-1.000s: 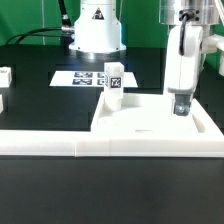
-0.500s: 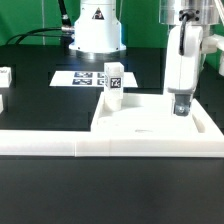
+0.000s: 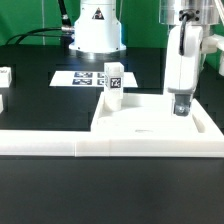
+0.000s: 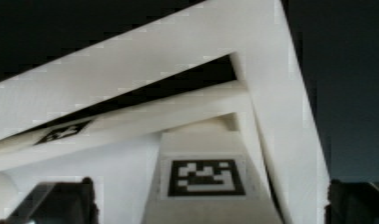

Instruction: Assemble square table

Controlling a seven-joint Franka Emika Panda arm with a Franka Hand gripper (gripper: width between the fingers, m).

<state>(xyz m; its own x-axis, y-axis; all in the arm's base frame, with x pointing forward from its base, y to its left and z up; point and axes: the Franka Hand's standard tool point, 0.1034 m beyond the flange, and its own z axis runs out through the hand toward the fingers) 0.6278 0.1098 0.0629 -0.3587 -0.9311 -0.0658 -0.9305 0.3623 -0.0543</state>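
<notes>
The white square tabletop (image 3: 150, 125) lies at the exterior view's centre right. One white tagged leg (image 3: 114, 82) stands upright at its far corner on the exterior view's left. My gripper (image 3: 180, 108) reaches down to the tabletop's near corner on the exterior view's right. In the wrist view a second tagged leg (image 4: 205, 178) stands between my dark fingers (image 4: 61, 200), with a gap on each side. The gripper (image 4: 211, 205) looks open around it. In the exterior view this leg is hidden behind the fingers.
A long low white L-shaped rail (image 3: 60, 145) runs along the front of the tabletop. The marker board (image 3: 82, 77) lies behind it. Two more white tagged parts (image 3: 4, 76) sit at the exterior view's left edge. The robot base (image 3: 95, 35) stands at the back.
</notes>
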